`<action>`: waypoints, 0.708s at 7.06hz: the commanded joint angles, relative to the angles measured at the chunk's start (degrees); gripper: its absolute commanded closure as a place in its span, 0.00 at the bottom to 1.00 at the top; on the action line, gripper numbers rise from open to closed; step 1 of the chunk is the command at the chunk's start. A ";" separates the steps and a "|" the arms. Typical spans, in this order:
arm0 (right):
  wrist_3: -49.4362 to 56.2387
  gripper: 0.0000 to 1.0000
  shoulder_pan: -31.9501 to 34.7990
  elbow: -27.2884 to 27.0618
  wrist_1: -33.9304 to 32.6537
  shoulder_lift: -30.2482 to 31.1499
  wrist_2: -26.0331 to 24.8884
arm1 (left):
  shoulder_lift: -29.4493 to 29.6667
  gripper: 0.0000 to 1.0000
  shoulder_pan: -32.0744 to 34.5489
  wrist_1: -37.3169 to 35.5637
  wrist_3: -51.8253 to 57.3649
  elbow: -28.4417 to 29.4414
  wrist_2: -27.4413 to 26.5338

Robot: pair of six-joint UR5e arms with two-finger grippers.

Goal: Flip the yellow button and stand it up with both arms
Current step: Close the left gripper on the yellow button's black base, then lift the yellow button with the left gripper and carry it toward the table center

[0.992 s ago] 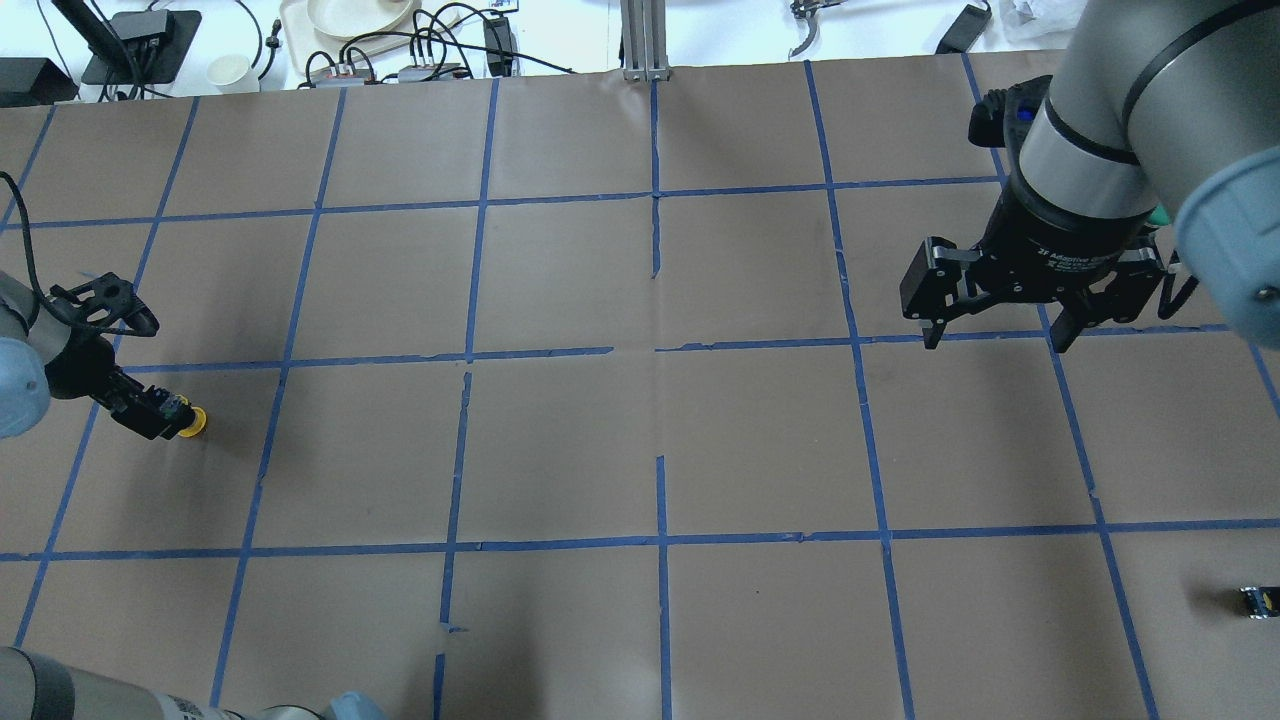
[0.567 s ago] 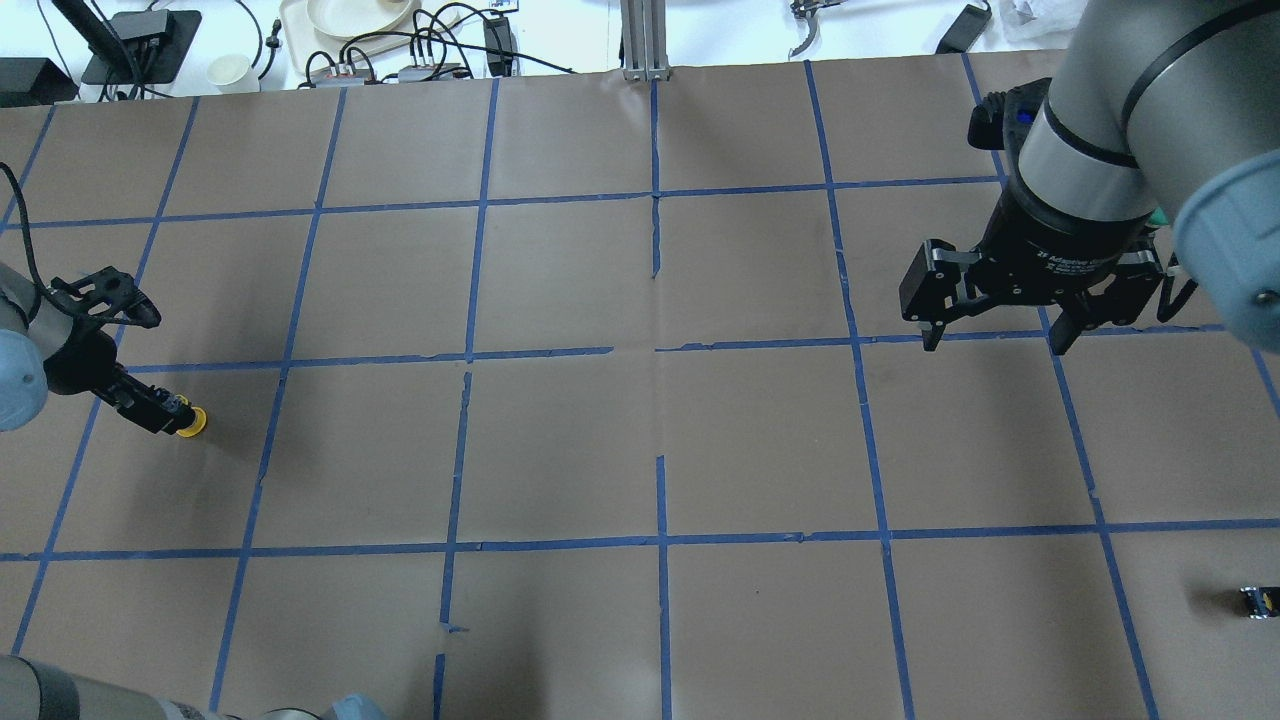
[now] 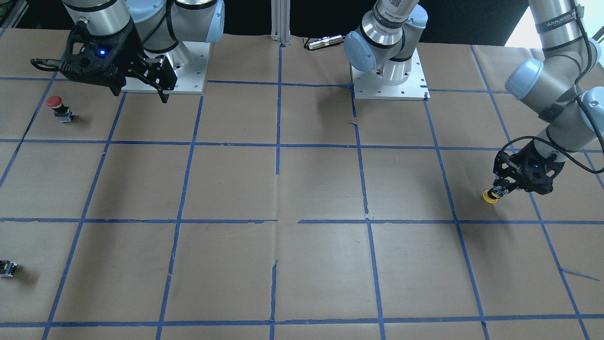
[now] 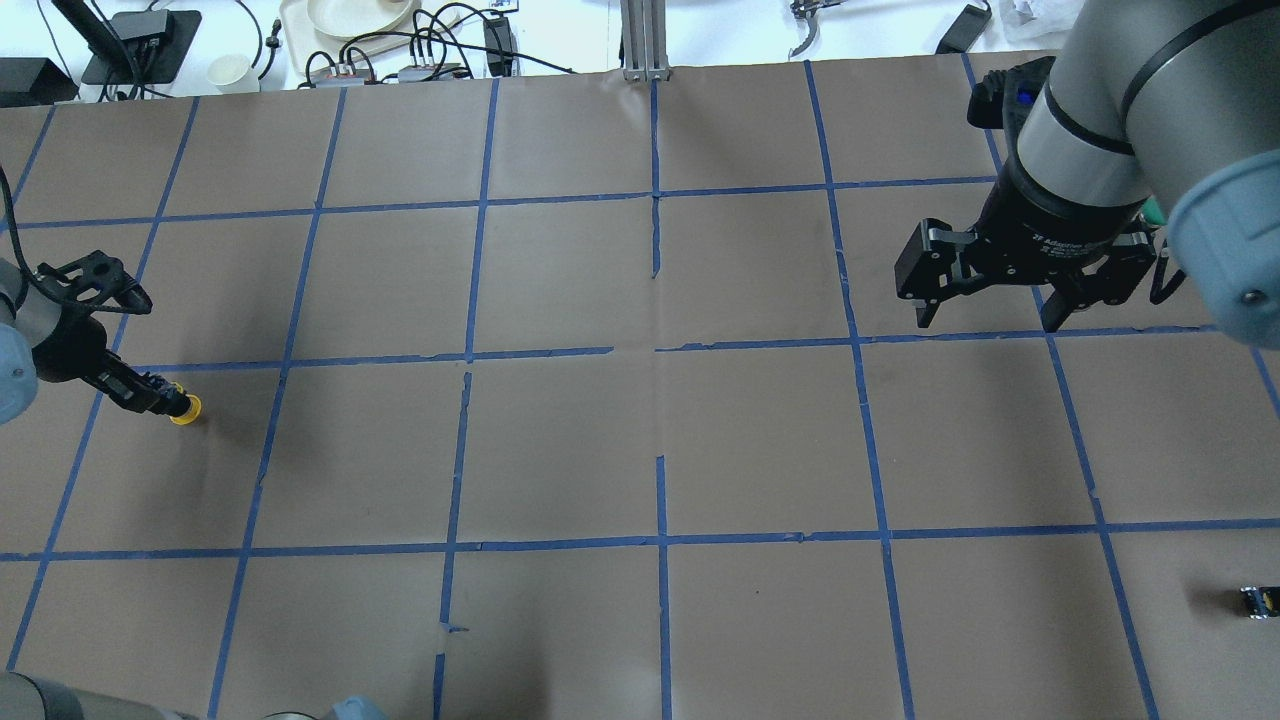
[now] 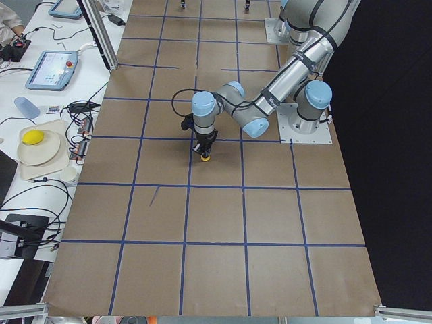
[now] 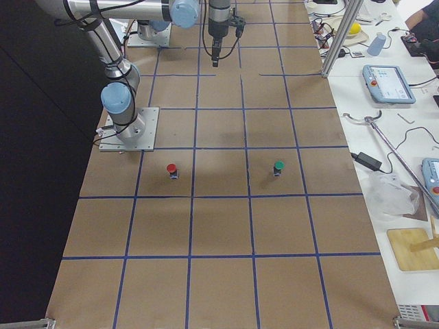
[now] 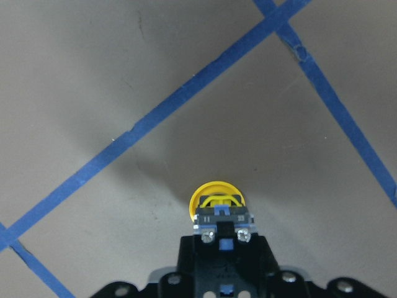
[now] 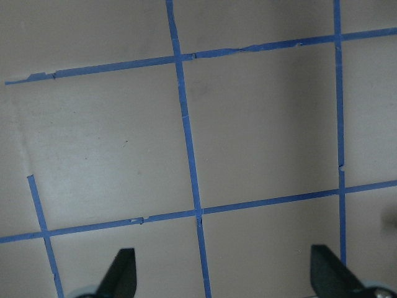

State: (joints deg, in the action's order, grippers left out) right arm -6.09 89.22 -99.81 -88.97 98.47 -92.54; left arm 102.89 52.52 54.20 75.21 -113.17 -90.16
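1. A sheet of brown paper (image 4: 560, 450) covers the table, and strips of blue tape (image 4: 660, 540) divide it into squares.
2. A small push-button with a round red cap (image 3: 56, 106) stands upright inside one square, cap on top.
3. A similar button with a green cap (image 6: 278, 166) stands upright in the same row, with one square between the two.
4. A silver aluminium post (image 4: 640, 40) rises at the middle of one long edge.
5. On the white side bench, a round beige plate (image 5: 48, 150) holds a yellow object, perhaps a lemon (image 5: 32, 138). Black cables (image 5: 79, 106) and a grey-framed tablet (image 5: 50, 69) lie near it.
6. A pale wooden board (image 6: 413, 248) lies farther along the same bench.
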 commanded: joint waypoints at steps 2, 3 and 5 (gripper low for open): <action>-0.32 0.00 -0.44 0.40 -0.23 -0.12 0.17 | -9.51 0.92 5.02 15.54 -12.38 0.41 12.08; -2.76 0.00 -0.62 0.41 -0.32 -0.30 0.26 | -13.38 0.92 9.14 21.51 -20.38 0.58 15.68; -12.23 0.00 -1.41 0.49 -0.41 -1.26 8.63 | -18.93 0.92 13.91 34.51 -32.28 1.29 29.54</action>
State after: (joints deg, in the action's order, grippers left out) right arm -12.50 88.40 -99.47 -89.27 97.86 -89.55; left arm 87.73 63.25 80.26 50.35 -112.24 -69.35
